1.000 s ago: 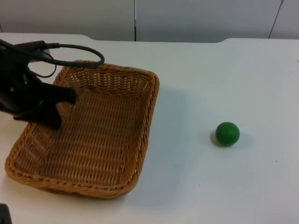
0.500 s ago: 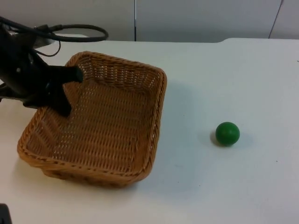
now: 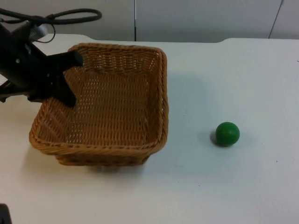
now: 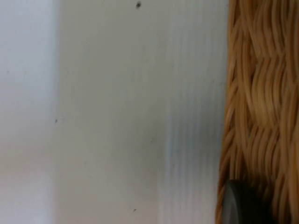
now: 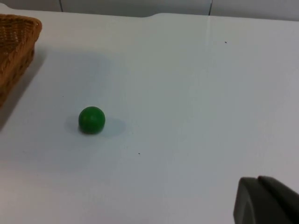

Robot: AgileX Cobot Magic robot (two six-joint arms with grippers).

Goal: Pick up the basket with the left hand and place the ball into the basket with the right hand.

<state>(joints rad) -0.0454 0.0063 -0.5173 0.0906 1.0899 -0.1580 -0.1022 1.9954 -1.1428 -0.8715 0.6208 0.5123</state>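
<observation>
Basket (image 3: pixel 112 107) up off the white table (image 3: pixel 233 186) — the left gripper (image 3: pixel 63 77) has it by the left rim, one black finger (image 3: pixel 70 59) lying over the top edge of the wicker and another (image 3: pixel 63 95) reaching down along the inside of the left wall, so the jaws are pinched on that rim. From the top view the woven tray hangs tilted, its far side raised and its open mouth tipped toward the camera, with a soft shadow on the table beneath and to its right. The left wrist view sits right up against the wicker wall (image 4: pixel 261 102), braided strands running along the frame, a dark fingertip (image 4: pixel 240 205) pressed at the weave and bare table beside it.

Green ball (image 3: pixel 227 133) sits alone on the table, well apart from the basket and off to its right, resting on its own small shadow. Nothing is touching it.

Over on the right arm, the wrist view looks across the table at the same ball (image 5: pixel 91 119), with a corner of the basket (image 5: pixel 16 42) showing beyond it and the grey partition wall (image 5: pixel 140 5) at the table's end. A black fingertip of the right gripper (image 5: pixel 266 200) is in sight, well short of the ball — whether those fingers are spread or closed, I cannot tell. That arm waits.
</observation>
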